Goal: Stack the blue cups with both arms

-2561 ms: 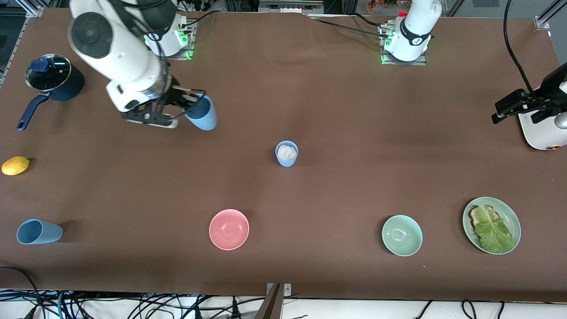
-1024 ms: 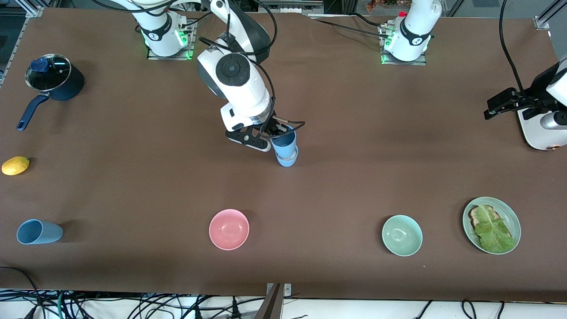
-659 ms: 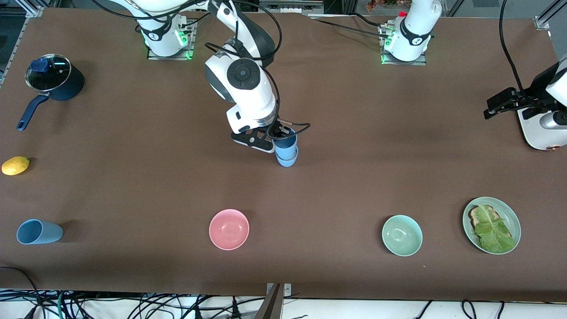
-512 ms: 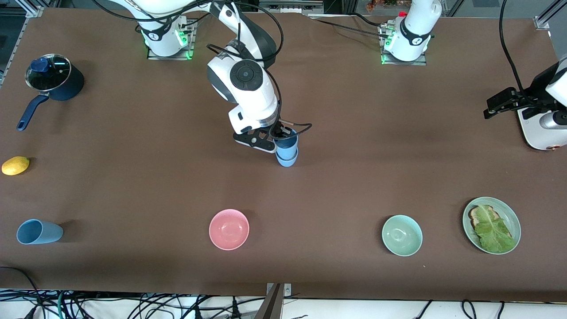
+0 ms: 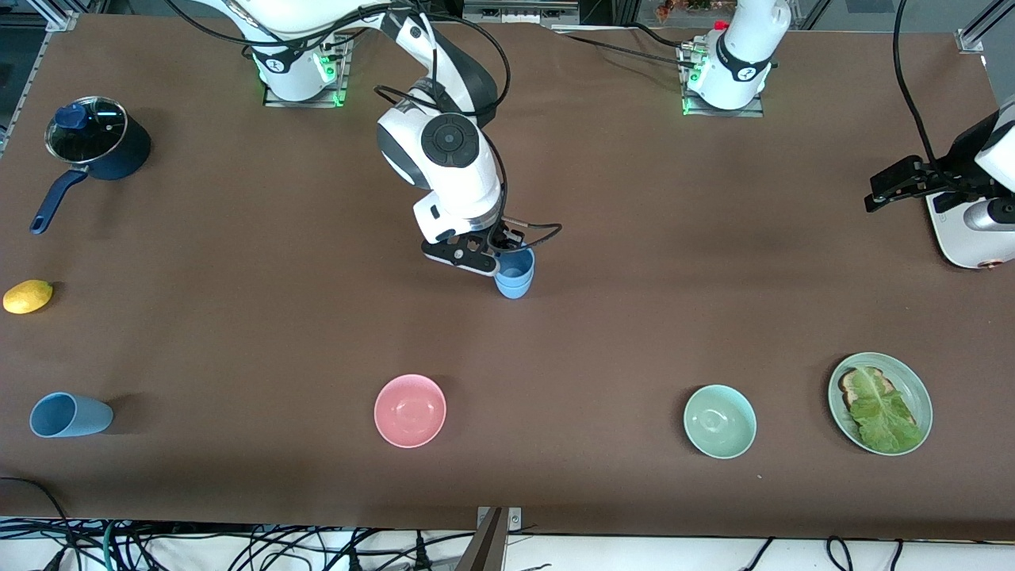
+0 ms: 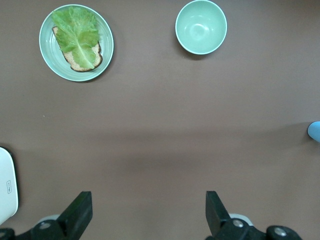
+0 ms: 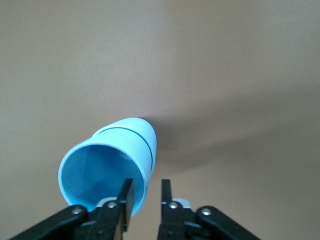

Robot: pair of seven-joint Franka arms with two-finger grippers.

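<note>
- I am finishing the first stacking step: the upper blue cup [image 5: 516,262] is sitting inside the lower blue cup [image 5: 514,287] in the middle of the desk [image 5: 634,317], and the two are standing upright as one stack.
- The right tool [image 5: 498,252] is at the rim of the upper cup. In the right wrist view one finger [image 7: 126,200] is inside the rim and the other is just outside, with a narrow gap between them. The wall does not look pinched any more, so I am judging that the tool is letting go, and I am calling it open.
- The left tool [image 6: 147,210] is hanging open and holding nothing, above the bare desk toward the left arm's end. This arm is waiting.
- A third blue cup [image 5: 70,415] is lying on its side near the edge closest to the front camera, at the right arm's end of the desk.
- For the next move I am thinking to lift the right tool straight up, so the inner finger is not dragging the upper cup out or tipping the stack.
- Then the lying cup needs a grasp on its wall and a turn to upright before it goes on the stack.
- Room is good: the pink bowl [image 5: 410,410] and green bowl [image 5: 719,421] are well apart from the stack, and the pot [image 5: 99,147] and lemon [image 5: 28,296] too.
- The lying cup is close to the desk edge, so I am seeing little margin there.
</note>
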